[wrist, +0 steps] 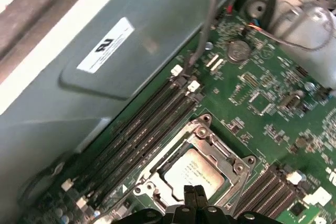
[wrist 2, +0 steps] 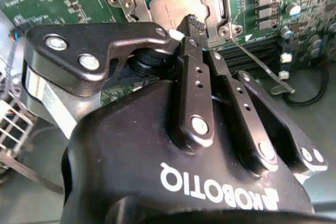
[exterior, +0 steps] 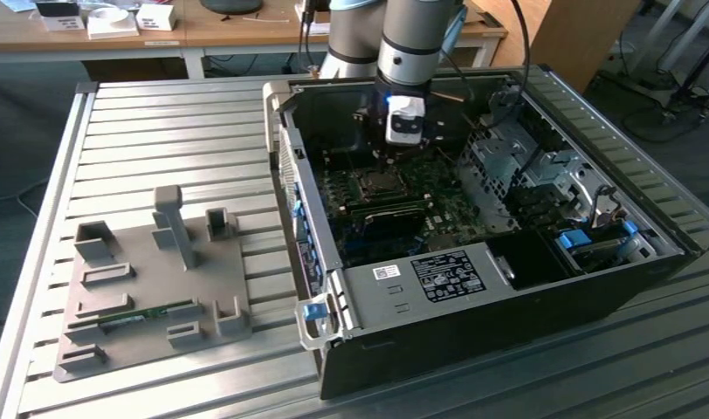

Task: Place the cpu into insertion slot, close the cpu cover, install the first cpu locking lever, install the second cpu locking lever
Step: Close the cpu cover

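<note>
Hovering above cpu (wrist: 191,174), gripper (wrist: 195,192) closed; memory slots (wrist: 142,124) flanking.

gripper (wrist 2: 191,24): black, with shiny silver screws and white letters
cpu (wrist: 191,174): silvery grey top, right at the gripper's tips
cpu cover (wrist: 215,145): shiny silver frame around it
motherboard (wrist: 273,98): dark green with tiny silver dots
memory slots (wrist: 139,129): black with white clips, beside the gripper
computer case (exterior: 506,323): black
table (exterior: 156,131): grey with long stripes, well away from the gripper
tray (exterior: 134,288): plain grey
</note>
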You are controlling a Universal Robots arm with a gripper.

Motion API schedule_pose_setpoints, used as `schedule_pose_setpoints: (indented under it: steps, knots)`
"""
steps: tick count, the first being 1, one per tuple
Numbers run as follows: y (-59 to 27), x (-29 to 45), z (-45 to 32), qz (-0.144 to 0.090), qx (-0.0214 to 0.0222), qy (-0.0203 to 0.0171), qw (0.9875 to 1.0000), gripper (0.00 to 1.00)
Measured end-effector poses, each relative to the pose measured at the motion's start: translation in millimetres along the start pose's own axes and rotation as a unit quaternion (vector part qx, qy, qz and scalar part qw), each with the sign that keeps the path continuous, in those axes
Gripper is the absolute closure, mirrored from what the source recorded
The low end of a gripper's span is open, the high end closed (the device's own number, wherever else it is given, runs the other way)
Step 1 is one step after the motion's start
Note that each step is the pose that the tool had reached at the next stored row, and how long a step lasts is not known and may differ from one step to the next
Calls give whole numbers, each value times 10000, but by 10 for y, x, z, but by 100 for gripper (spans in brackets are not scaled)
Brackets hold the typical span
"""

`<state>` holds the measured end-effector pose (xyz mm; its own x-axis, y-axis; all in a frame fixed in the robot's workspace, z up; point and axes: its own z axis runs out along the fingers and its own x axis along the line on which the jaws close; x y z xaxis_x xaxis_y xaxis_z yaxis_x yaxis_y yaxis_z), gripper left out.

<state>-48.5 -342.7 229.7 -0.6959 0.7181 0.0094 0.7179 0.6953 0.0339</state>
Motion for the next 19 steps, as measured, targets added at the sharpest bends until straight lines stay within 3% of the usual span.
schedule_pose_setpoints:
  steps: [5,10,14,19]
  knots:
    - [0,0,2,-449,4,15,9990,89]
    - [0,0,6,-906,8,31,9959,89]
    - [0,0,9,-1263,12,43,9920,89]
    - [0,0,12,-1715,16,58,9852,89]
